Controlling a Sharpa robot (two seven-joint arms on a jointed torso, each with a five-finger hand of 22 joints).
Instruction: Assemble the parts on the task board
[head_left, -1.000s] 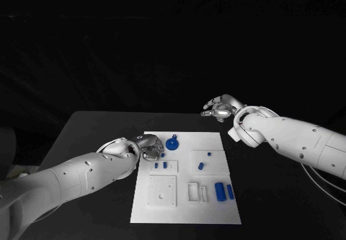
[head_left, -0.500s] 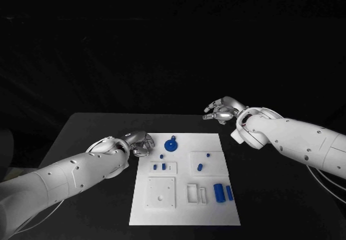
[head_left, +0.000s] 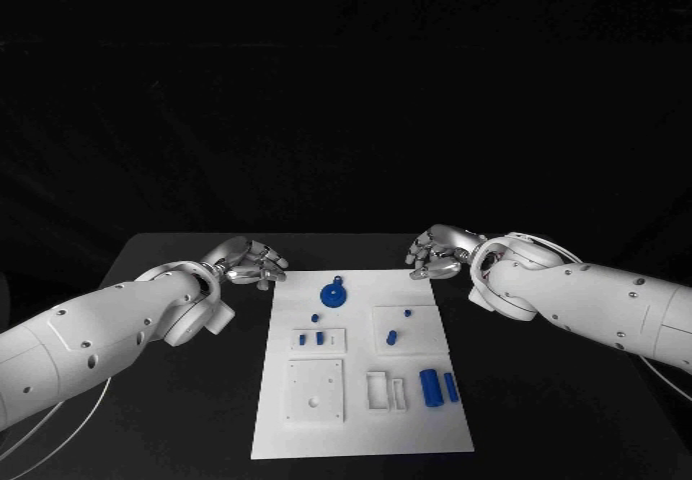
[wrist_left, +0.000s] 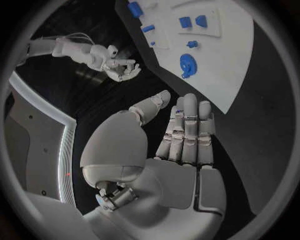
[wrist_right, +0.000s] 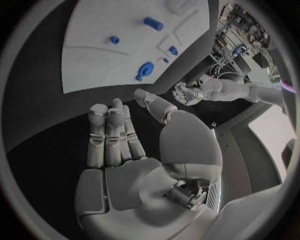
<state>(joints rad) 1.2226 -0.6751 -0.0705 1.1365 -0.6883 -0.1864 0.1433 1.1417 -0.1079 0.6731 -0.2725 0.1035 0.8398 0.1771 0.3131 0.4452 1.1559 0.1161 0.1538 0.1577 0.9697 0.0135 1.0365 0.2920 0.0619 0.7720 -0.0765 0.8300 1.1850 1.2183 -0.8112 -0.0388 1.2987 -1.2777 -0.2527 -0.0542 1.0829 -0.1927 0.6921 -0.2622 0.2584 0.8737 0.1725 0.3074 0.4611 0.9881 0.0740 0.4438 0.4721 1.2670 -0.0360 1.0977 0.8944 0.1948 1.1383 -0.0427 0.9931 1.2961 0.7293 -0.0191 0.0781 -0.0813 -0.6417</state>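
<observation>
head view: the white task board (head_left: 361, 440) lies lengthwise in the middle of the black desk (head_left: 173, 270), its far short edge between the two hands. on it, a round blue part with a small tab (head_left: 332, 294) sits near the far end; two small blue pieces (head_left: 310, 339) stand in a raised square block on the left, and two more (head_left: 397, 334) in a block on the right. nearer the robot, a larger white plate with holes (head_left: 316, 390) lies on the left and two blue cylinders (head_left: 437, 386) lie flat on the right beside narrow white slots. the left robot hand (head_left: 248, 262) hangs over the desk just off the board's far left corner, holding nothing, fingers apart. the right robot hand (head_left: 437, 252) hangs just off the far right corner, also holding nothing, fingers loosely apart. bare desk runs along both long sides of the board.

left wrist view: the left robot hand (wrist_left: 181, 145) shows its palm flat, fingers straight side by side and thumb set off, nothing in it. beyond the fingertips lies the board's edge (wrist_left: 234, 75) with the round blue part (wrist_left: 187, 65) closest. the right robot hand (wrist_left: 122, 69) hangs over dark desk beside the board.

right wrist view: the right robot hand (wrist_right: 125, 145) is flat and unloaded, thumb apart. the board (wrist_right: 94, 60) lies past the fingertips, the round blue part (wrist_right: 145, 70) near its edge. the left robot hand (wrist_right: 186, 93) hangs over the desk across the board's corner.
</observation>
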